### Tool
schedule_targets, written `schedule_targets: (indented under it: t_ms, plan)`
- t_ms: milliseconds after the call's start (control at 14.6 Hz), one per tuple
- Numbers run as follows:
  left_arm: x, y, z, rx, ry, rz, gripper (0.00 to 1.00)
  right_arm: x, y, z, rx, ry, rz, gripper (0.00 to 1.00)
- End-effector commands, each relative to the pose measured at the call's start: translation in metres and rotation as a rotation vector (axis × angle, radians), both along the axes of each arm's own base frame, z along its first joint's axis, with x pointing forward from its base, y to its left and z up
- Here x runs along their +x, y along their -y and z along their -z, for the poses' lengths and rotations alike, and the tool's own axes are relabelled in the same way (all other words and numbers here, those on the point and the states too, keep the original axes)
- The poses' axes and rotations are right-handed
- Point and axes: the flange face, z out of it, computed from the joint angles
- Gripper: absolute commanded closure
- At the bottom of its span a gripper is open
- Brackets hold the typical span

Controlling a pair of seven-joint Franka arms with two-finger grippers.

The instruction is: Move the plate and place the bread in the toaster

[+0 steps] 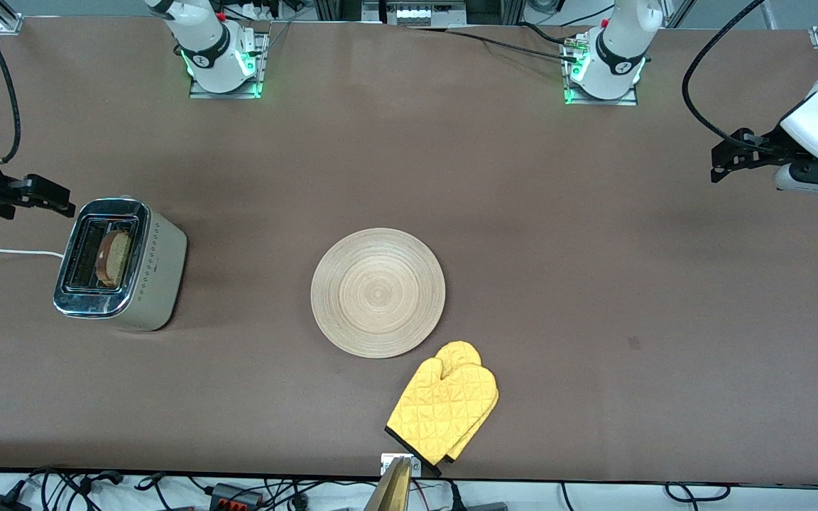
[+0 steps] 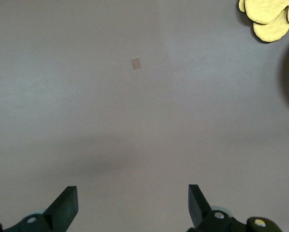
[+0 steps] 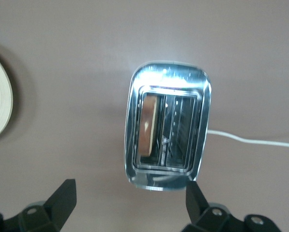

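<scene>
The brown table is being occupied by four loose things, and both arms are being kept back at its ends. The plate is lying flat at the middle of the table, with nothing on it. The toaster is standing toward the right arm's end of the table, well apart from the plate, and its white cord is being trailed off toward the table's edge. A pair of yellow oven mitts is lying just beside the plate, nearer to the front camera. The bread is being held upright in the toaster's slot that lies closer to the plate; the other slot is seen empty in the right wrist view.

The right gripper is being held in the air just beside the toaster, above the cord's end of it, with its jaws spread wide and nothing between them. The left gripper is being held over bare table at the left arm's end, likewise wide apart and carrying nothing.
</scene>
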Motion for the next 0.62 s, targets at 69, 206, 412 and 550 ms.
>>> schedule_targets:
  t_ms: [69, 206, 412, 550]
  plan:
    - [0.0026, -0.0001, -0.0062, -0.001, -0.003, 0.000, 0.00, 0.0051, 0.0042, -0.0098, 0.001, -0.049, 0.000, 0.00]
    - [0.0027, -0.0009, -0.0062, -0.002, -0.003, -0.002, 0.00, 0.0021, 0.0014, -0.0125, -0.001, -0.057, -0.003, 0.00]
    - [0.0027, -0.0009, -0.0062, -0.002, -0.003, -0.002, 0.00, -0.0016, 0.0021, -0.0094, -0.001, -0.086, 0.011, 0.00]
    - [0.0027, -0.0009, -0.0062, -0.002, -0.003, -0.002, 0.00, -0.0017, 0.0020, -0.0085, -0.001, -0.085, 0.014, 0.00]
